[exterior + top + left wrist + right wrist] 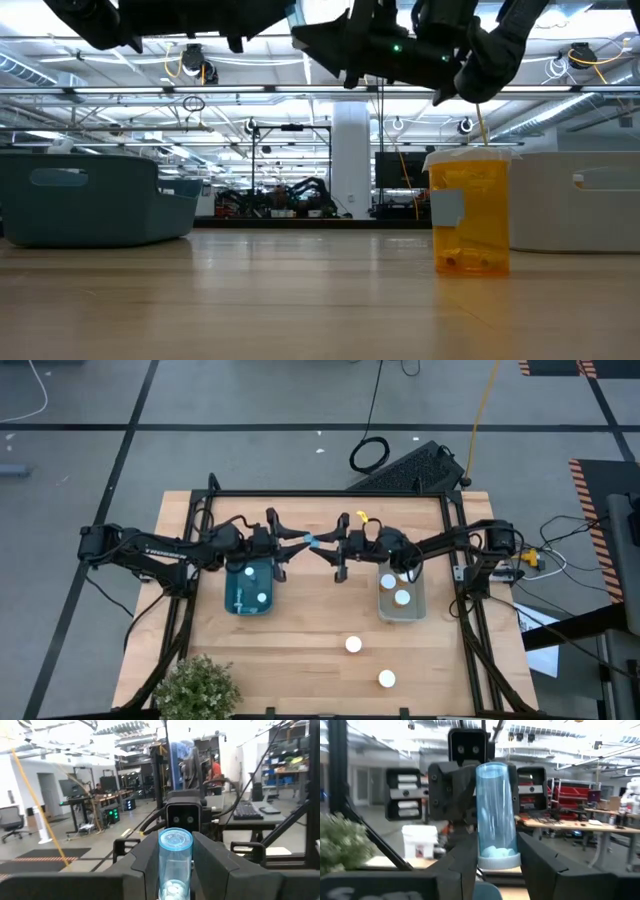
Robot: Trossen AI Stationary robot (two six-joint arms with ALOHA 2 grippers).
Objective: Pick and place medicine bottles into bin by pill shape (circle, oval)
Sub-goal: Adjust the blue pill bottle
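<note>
Both grippers, left (296,542) and right (330,550), pinch blue bottle (312,541) mid-air, 12 o'clock of table (320,660). Risk: mistimed release, bottle drops between bins.

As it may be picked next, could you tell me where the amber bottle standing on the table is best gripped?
Probably across its cap, coming straight down: the amber bottle stands upright, with bare table on both sides for the jaws.
</note>
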